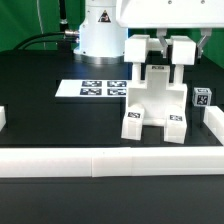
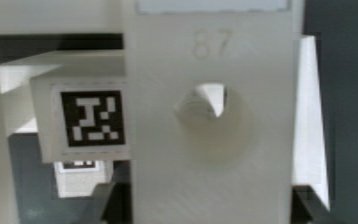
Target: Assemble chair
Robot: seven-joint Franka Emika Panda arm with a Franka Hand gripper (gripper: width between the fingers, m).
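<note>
black matte tabletop (image 1: pixel 50 120) with a green backdrop (image 1: pixel 20 20) behind it, and the arm's white base (image 1: pixel 100 30) sits at the back. the marker board (image 1: pixel 100 90) lies flat just to the exterior view's left of the chair (image 1: pixel 155 100), which stands near the middle as a partly built white block with tagged feet on the table. a low white rail (image 1: pixel 110 160) runs along the front edge, cut off at both sides. a small tagged block (image 1: pixel 200 98) sits just beside the chair on the exterior view's right. the gripper (image 1: pixel 160 57) comes down over the white block on top of the chair's post on the exterior view's right, but its fingertips are hidden, so honestly can't tell if it's clamped on anything. the wrist view is blurry and filled by a white chair panel (image 2: pixel 211 120) with a tag (image 2: pixel 92 118).
</note>
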